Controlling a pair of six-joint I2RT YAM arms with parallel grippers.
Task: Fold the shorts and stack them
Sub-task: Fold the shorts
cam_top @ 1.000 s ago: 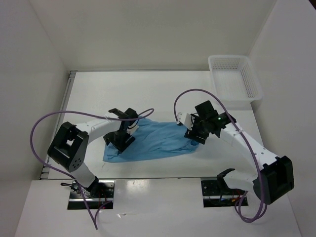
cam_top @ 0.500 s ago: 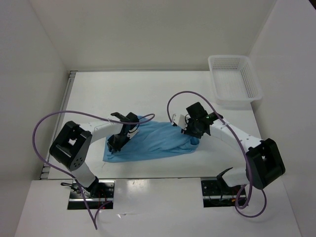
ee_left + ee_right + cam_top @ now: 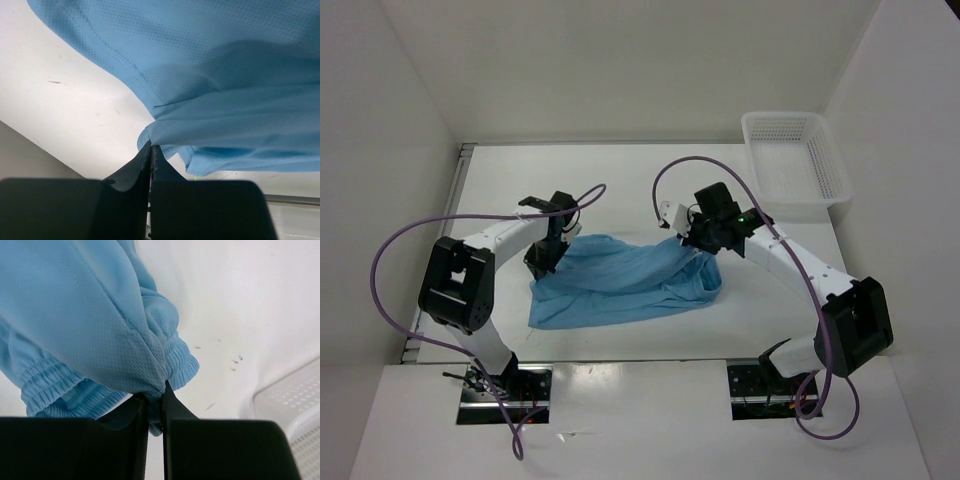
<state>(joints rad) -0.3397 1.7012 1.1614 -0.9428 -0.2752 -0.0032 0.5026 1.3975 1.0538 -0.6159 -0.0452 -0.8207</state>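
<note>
with my left end effector (image 3: 151, 146) closed on a thin fold at the left edge of the shorts (image 3: 620, 282) and my right end effector (image 3: 161, 389) closed on the gathered waistband (image 3: 172, 357), the shorts hang between them, partly resting on the worktop (image 3: 620, 190), and i fear such small pinches may slip if i pull unevenly.

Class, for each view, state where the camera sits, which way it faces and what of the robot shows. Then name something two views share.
Top external: above and behind the arms, looking down on the table; both arms and bases show.
Left wrist: on the left arm, facing along the left gripper, shut on the shorts.
Right wrist: on the right arm, along the right gripper, also shut on the shorts.
Shared: top and right wrist views show the basket.
</note>
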